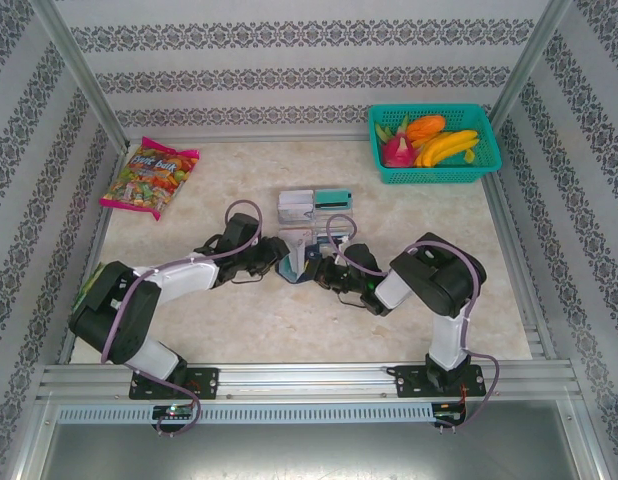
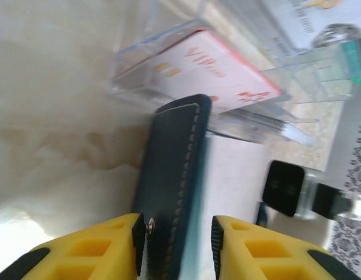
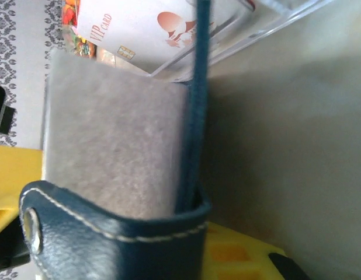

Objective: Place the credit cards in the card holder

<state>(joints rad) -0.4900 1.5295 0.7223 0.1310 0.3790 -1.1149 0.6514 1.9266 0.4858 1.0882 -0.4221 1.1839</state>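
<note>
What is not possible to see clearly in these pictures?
- Holder pockets: top view, too small.
- Right gripper fingertips: right wrist view, behind the holder.
- Left gripper grip: left wrist view, blurred, cut by the bottom edge.
- Number of cards: top view, too small.

I count two arms and two grippers: one left gripper (image 1: pixel 276 258) and one right gripper (image 1: pixel 322 270), each with two yellow fingers (image 2: pixel 110 251). Between them is one card holder (image 2: pixel 172 175). I see one white VIP card (image 2: pixel 209 73). Farther back lie two lots of cards, one white-grey pile (image 1: pixel 295 205) and one teal pile (image 1: pixel 332 197); I cannot count the cards in either. There are two snack bags (image 1: pixel 149 178). One teal basket (image 1: pixel 434 178) holds one pink fruit (image 1: pixel 397 150), one orange fruit (image 1: pixel 426 127) and one banana bunch (image 1: pixel 447 146).
</note>
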